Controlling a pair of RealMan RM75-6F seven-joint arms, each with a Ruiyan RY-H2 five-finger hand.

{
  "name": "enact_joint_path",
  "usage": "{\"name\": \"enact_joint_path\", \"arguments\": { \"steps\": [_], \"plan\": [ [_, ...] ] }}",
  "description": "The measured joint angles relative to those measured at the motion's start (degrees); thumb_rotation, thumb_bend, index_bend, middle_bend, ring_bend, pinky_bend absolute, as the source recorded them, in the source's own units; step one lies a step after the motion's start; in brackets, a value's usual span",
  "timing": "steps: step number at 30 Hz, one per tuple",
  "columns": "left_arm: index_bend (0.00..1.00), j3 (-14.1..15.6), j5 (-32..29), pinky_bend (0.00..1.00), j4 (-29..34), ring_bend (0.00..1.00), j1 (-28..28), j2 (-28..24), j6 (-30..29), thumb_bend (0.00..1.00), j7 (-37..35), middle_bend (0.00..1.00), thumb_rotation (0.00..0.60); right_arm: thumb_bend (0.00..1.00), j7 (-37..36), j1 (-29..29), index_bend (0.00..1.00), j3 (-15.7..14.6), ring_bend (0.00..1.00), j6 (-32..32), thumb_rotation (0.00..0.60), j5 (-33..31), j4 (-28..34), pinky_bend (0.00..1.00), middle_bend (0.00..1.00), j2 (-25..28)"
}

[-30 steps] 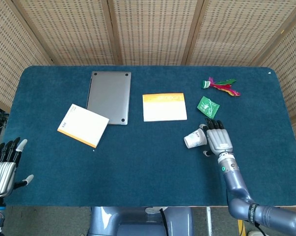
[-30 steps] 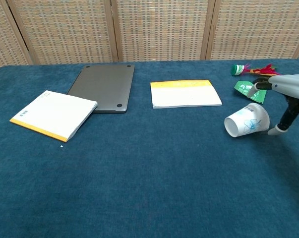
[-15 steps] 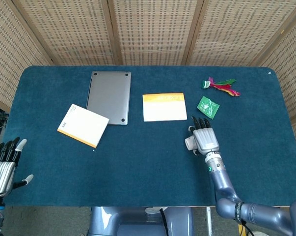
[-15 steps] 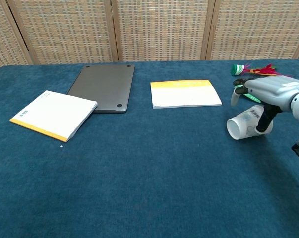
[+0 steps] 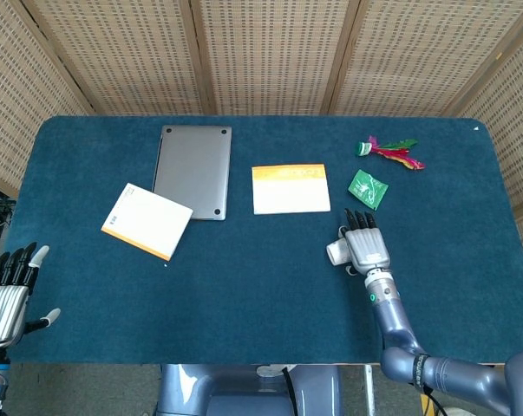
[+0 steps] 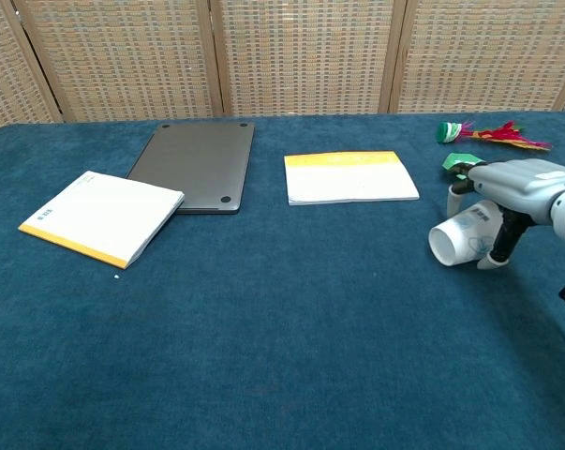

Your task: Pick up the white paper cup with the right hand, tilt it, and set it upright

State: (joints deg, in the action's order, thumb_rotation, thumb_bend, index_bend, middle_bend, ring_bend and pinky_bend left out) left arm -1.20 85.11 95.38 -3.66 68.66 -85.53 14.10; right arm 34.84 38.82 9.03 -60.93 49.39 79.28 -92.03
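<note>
Finding: my right hand (image 5: 366, 249) now sits directly over the white paper cup (image 6: 462, 239), which lies on its side on the blue desk (image 5: 270, 286) near the right edge, mouth facing left. A second ago the hand stood beside the cup, clear of it; it has since moved across, and the fingers (image 6: 501, 244) drape down over the cup's body. They are curled round it, touching, but I cannot tell that the grip is firm; the cup is not lifted. Judgement: the grasp is in progress, and lifting, tilting and standing upright remain. My left hand (image 5: 9, 290) hovers at the desk's left edge, fingers apart, holding nothing. The green packet (image 5: 367, 188) lies just beyond the cup.
</note>
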Motion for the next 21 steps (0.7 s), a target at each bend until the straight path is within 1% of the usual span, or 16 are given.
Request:
{"name": "enact_joint_path", "arguments": {
  "steps": [4, 9, 12, 16, 21],
  "plan": [
    [0.00, 0.0, -0.1, 0.00, 0.0, 0.00, -0.1, 0.0, 0.2, 0.10, -0.1, 0.00, 0.600, 0.25, -0.7, -0.1, 0.48, 0.0, 0.00, -0.2, 0.600, 1.1, -1.8, 0.00, 0.05, -1.0],
    [0.00, 0.0, -0.3, 0.00, -0.2, 0.00, -0.2, 0.0, 0.5, 0.10, -0.2, 0.00, 0.600, 0.25, -2.6, -0.5, 0.49, 0.2, 0.00, -0.9, 0.600, 3.2, -1.6, 0.00, 0.05, -0.9],
    [0.00, 0.2, -0.1, 0.00, 0.3, 0.00, 0.0, 0.2, 0.2, 0.11, 0.5, 0.00, 0.600, 0.25, -3.4, -0.8, 0.49, 0.7, 0.00, -1.5, 0.600, 3.9, -0.2, 0.00, 0.05, -0.3],
    [0.00, 0.2, -0.2, 0.00, 1.1, 0.00, 0.1, 0.0, 0.1, 0.11, 1.1, 0.00, 0.600, 0.25, -5.7, -1.1, 0.49, 2.1, 0.00, -1.3, 0.600, 3.6, 3.2, 0.00, 0.05, 1.4],
    [0.00, 0.4, 0.1, 0.00, 1.2, 0.00, 0.2, 0.1, -0.1, 0.11, 1.5, 0.00, 0.600, 0.25, -9.1, -1.8, 0.49, 4.1, 0.00, 0.7, 0.600, 0.4, 8.8, 0.00, 0.04, 4.9]
  ]
}}
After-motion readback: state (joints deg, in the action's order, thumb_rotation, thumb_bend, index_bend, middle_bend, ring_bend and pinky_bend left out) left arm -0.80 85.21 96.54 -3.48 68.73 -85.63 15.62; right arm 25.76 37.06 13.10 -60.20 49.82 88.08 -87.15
